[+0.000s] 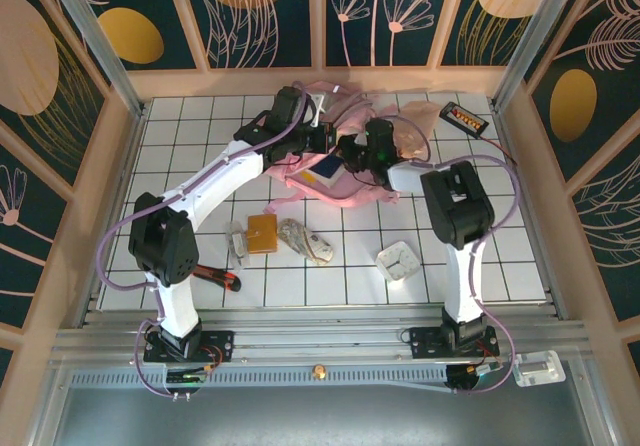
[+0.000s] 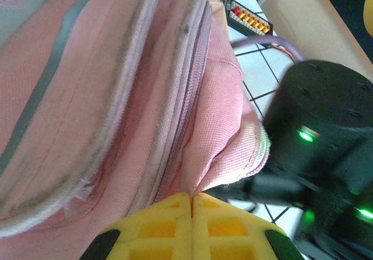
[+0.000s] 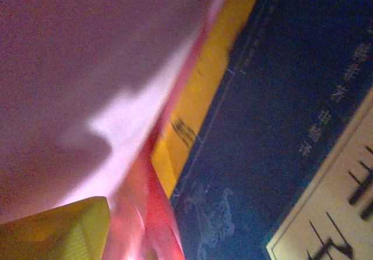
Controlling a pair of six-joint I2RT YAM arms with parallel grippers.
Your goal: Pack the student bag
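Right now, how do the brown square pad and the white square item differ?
The brown pad lies left of centre; the white item lies right of centre. The brown pad sits square to the table; the white item is turned at an angle. Both lie flat on it, outside the student bag.

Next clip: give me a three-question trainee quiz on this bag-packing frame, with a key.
1. True or false: the left hand is shut on the pink fabric backpack.
2. Which lies nearest the left arm's base? A brown square item; B red-and-black handled tool; C white square object.
3. Fill in: the black box with red and orange buttons sits at the white tiled table's far ___ corner.
Key: 1 true; 2 B; 3 right.
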